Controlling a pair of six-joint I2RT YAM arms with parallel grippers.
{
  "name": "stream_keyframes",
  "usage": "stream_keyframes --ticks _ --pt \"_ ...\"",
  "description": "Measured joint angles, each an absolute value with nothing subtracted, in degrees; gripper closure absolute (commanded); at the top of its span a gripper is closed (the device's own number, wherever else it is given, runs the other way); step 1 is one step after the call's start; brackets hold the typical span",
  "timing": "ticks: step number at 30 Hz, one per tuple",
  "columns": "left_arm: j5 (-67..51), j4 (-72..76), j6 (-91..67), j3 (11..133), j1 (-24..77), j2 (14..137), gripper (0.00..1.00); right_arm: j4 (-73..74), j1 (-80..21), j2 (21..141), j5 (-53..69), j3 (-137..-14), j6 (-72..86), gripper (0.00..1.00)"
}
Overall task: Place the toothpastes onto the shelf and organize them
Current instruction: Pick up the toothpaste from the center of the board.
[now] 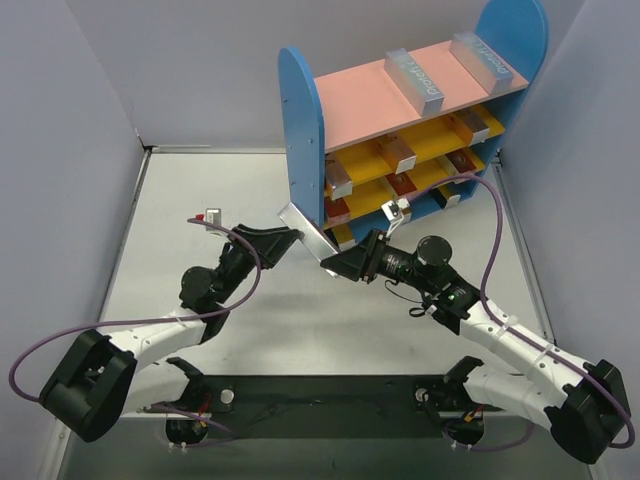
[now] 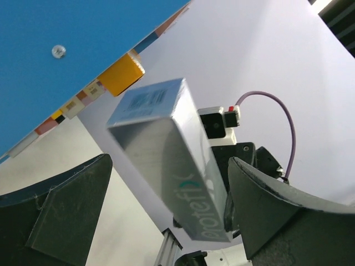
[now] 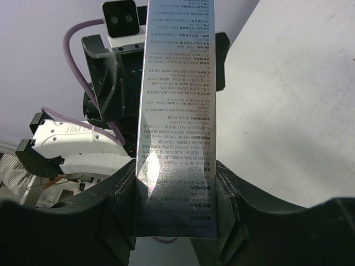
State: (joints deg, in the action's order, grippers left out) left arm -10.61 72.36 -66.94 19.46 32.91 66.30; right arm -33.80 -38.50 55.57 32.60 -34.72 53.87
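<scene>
The right pincer is clamped on one end of a silver box, held in the air near the shelf. The box's long axis runs toward the left pincer, whose jaws stand wide apart on both sides of the far end.

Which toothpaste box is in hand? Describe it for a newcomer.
Find the shelf's blue left side panel. At its foot, a silver toothpaste box tilts above the table, clamped in the right arm's fingers. All other boxes lie on shelf boards.
</scene>
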Motion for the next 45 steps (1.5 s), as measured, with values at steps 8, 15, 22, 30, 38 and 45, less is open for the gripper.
stream_keyframes --ticks 8,15,22,30,38,45 --pt "-10.5 72.7 -66.8 22.3 32.9 66.7 0.03 -36.8 -38.5 57.7 35.0 -34.7 54.8 1.00" --pt "-10.5 72.6 -66.6 23.8 33.0 67.7 0.26 -38.5 -38.5 58.3 36.2 -34.7 55.4 0.97" --pt "-8.7 70.8 -66.5 23.8 33.5 65.4 0.45 -39.5 -38.5 58.3 37.4 -34.7 54.5 0.75" --pt "-2.3 57.0 -63.3 23.9 35.6 54.5 0.61 -36.1 -38.7 58.3 37.7 -35.1 50.6 0.21" --pt "10.3 30.7 -62.7 30.8 39.6 48.8 0.64 -20.1 -40.1 54.3 31.3 -38.6 35.9 0.12" --pt "18.1 6.4 -68.6 41.6 42.2 49.5 0.67 -12.5 -51.1 47.4 15.8 -40.3 18.2 0.11"
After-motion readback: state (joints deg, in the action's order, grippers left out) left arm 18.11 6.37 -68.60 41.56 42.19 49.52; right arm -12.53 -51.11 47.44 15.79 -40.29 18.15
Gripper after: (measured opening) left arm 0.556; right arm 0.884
